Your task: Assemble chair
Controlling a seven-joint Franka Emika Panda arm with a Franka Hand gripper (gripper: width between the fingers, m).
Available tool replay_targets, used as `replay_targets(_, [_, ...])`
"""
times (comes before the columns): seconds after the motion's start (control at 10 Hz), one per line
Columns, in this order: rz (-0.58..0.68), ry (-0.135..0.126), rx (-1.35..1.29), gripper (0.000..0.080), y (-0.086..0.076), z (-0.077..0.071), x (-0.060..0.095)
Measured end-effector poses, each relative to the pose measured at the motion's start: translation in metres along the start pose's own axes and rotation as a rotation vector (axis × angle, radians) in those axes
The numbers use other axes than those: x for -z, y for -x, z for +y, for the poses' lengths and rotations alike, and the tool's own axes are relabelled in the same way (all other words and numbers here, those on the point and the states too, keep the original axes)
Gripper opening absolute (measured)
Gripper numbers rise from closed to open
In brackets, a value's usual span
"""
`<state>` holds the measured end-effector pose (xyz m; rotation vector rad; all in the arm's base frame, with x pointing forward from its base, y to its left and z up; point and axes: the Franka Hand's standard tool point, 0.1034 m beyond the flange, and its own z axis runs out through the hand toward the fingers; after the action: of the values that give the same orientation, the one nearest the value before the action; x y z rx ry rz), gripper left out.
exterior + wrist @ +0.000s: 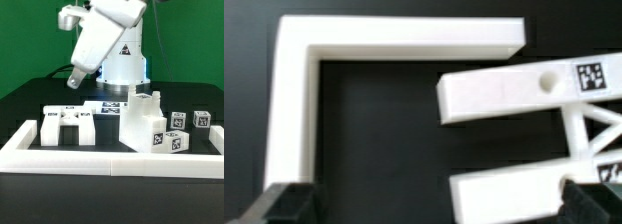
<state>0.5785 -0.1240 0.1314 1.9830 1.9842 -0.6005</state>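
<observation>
I see the gripper (73, 82) hanging over the black table (30, 100), at about ten o'clock from the centre of the exterior view. Its jaws are spread most of the way and hold nothing.

The chair lies in loose parts:
- a bracket-like piece (68, 125) at eight o'clock
- a tall blocky piece (143, 120) just off centre toward four o'clock
- small tagged blocks (202, 118) at three o'clock

The border wall (110, 158) runs along six o'clock.

On the wrist view, the fingers (287, 200) stand well apart. One bar of a tagged holed piece (518, 90) lies between them, much nearer one finger than the other, and the wall's corner is nearby.
</observation>
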Motion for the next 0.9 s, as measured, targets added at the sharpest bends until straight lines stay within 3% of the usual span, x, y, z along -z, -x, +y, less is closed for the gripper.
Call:
replay_targets(0.7, [0.0,0.001,-0.028,0.0649,-0.0044,0.0003,0.0001])
replay_targets(0.9, [0.002,-0.015,-0.117,0.0649,-0.0014,-0.0061,-0.0063])
